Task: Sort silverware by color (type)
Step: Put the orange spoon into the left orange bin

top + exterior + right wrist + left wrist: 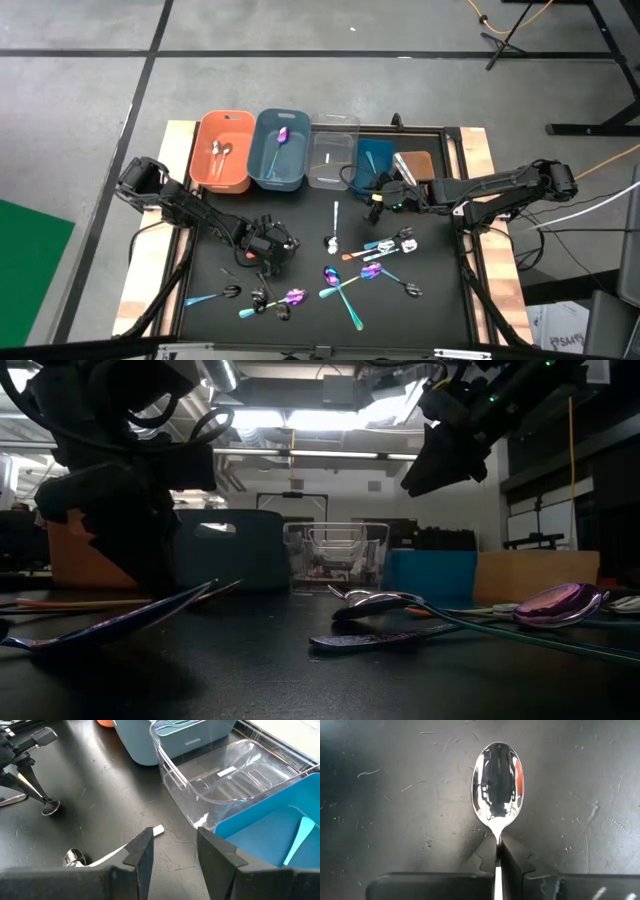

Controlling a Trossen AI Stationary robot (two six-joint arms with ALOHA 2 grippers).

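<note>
A shiny silver spoon (497, 782) lies on the black mat at the left, with my left gripper (268, 250) shut on it. In the right wrist view the spoon's bowl (50, 807) touches the mat below that gripper. My right gripper (175, 837) hangs open above the mat in front of the clear bin (225, 775), touching nothing. A white-handled spoon (115, 852) lies flat on the mat beneath it. More silverware, purple with teal handles (340, 285) and blue-handled (205, 298), is scattered over the mat's near half. My left gripper pinches the silver spoon's neck (497, 839), just behind the bowl, between its two fingers (512, 857). The fingers slant down from above and run along the handle, which passes back between them. The bowl points away from the gripper and rests on the mat.
Five bins stand in a row at the far edge: orange (222, 150) holding spoons, grey-blue (280, 148) holding a purple one, clear (333, 150), blue (375, 160) and brown (415, 165). A raised frame (468, 250) borders the mat.
</note>
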